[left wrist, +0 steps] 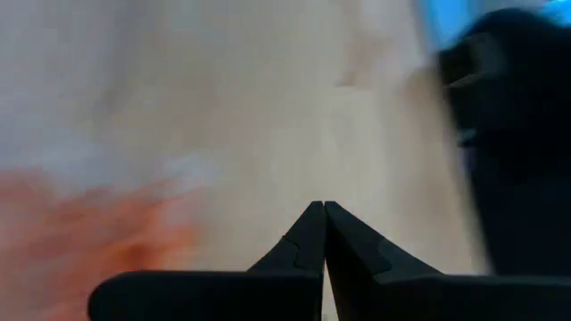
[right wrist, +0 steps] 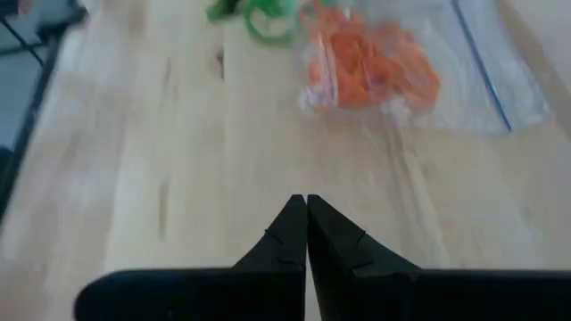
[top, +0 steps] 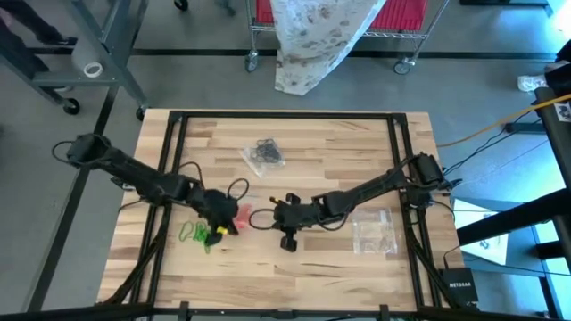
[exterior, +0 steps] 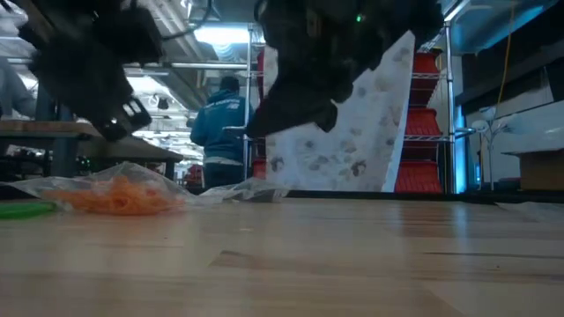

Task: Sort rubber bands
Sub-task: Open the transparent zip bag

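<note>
Wooden table [top: 294, 259], person [exterior: 218, 132] behind.

One legible mark only: "NETGEAR", printed in white on the small black box [top: 459, 286] on the floor off the worktop's corner, beyond the right arm's base, far from both jaws. The person's [exterior: 218, 128] jacket lettering is too blurred to read.

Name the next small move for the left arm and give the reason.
Probably open the left gripper and lower it toward the green rubber bands. It is shut on nothing, hovering beside the orange bands in the clear bag, while the green ones lie loose on the table.
</note>
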Robot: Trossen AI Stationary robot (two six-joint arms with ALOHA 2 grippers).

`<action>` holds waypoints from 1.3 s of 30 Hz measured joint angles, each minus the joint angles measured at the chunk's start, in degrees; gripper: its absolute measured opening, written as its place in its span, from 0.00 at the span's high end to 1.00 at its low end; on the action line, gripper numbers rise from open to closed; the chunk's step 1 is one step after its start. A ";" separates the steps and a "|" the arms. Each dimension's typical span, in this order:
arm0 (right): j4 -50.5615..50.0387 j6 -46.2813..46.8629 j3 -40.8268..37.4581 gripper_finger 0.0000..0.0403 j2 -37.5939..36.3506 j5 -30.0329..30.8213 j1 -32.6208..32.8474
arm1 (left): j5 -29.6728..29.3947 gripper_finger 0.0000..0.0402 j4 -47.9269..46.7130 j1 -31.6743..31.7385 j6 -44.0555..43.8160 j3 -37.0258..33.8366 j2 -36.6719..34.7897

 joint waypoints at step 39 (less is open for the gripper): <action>6.67 16.31 0.17 0.99 0.42 0.07 3.45 | -14.78 1.00 -12.99 19.30 8.36 2.64 -4.09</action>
